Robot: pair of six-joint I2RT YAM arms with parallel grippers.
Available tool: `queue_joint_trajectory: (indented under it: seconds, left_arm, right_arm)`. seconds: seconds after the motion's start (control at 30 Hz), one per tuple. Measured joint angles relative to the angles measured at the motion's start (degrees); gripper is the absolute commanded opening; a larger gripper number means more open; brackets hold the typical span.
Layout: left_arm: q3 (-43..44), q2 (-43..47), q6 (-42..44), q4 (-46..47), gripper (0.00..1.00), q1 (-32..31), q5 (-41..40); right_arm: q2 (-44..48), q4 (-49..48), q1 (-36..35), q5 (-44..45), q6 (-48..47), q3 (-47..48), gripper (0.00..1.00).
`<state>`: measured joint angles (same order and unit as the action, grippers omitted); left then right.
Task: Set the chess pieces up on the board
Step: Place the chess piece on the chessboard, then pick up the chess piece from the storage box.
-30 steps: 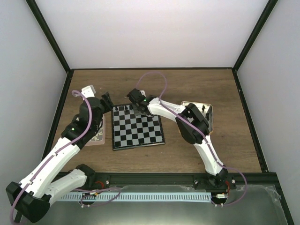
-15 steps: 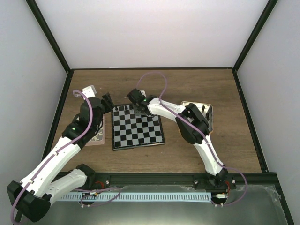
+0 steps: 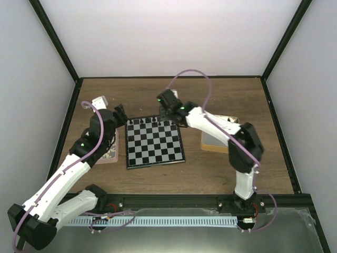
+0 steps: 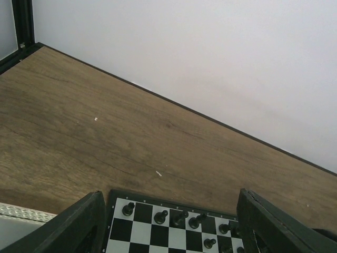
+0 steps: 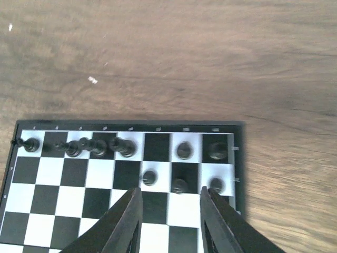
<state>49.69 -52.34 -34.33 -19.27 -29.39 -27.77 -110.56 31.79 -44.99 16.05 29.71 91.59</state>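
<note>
The board (image 3: 154, 143) lies flat in the middle of the table. Several black chess pieces (image 3: 154, 121) stand along its far rows, also seen in the right wrist view (image 5: 124, 146) and the left wrist view (image 4: 160, 216). My right gripper (image 3: 167, 103) hangs above the board's far right corner. In its own view the right gripper (image 5: 171, 197) is open with nothing between its fingers, just short of three small pieces in the second row. My left gripper (image 3: 120, 113) hovers at the board's far left corner. The left gripper (image 4: 169, 194) is wide open and empty.
A rectangular tin (image 3: 216, 138) lies right of the board, partly under the right arm. A pink tray (image 3: 112, 153) sits left of the board, mostly hidden by the left arm. Bare wooden table (image 4: 131, 121) stretches beyond the board to the back wall.
My right gripper has opened and lifted off the board's far row, moving back and to the right, with its elbow swinging right. The left arm has not moved.
</note>
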Motion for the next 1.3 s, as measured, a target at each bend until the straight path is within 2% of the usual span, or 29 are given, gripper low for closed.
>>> queue_joint_trajectory:
  seconds: [0.2, 0.3, 0.47, 0.73, 0.9, 1.3]
  left_arm:
    - [-0.79, 0.87, 0.48, 1.75, 0.71, 0.15, 1.99]
    - [-1.68, 1.77, 1.33, 3.67, 0.71, 0.15, 3.69]
    - [-1.84, 1.77, 2.78, 6.60, 0.71, 0.15, 6.69]
    - [-1.84, 0.68, 3.67, 8.68, 0.71, 0.17, 9.49]
    - [-1.84, -0.02, 3.65, 9.42, 0.71, 0.17, 10.21]
    - [-1.84, -0.44, 3.82, 9.77, 0.71, 0.15, 10.32]
  right_arm:
    - [15.39, -2.34, 7.52, 1.16, 3.28, -13.75, 0.40]
    - [21.16, -3.21, 11.80, 2.40, 4.17, -21.00, 0.49]
    - [27.39, -4.59, 18.84, 2.36, 2.91, -31.52, 0.54]
    - [26.99, -8.85, 28.76, 0.15, -2.21, -40.28, 0.60]
    - [21.16, -12.41, 32.94, -1.42, -5.46, -41.09, 0.60]
    - [18.64, -14.23, 33.57, -4.48, -6.10, -42.38, 0.52]
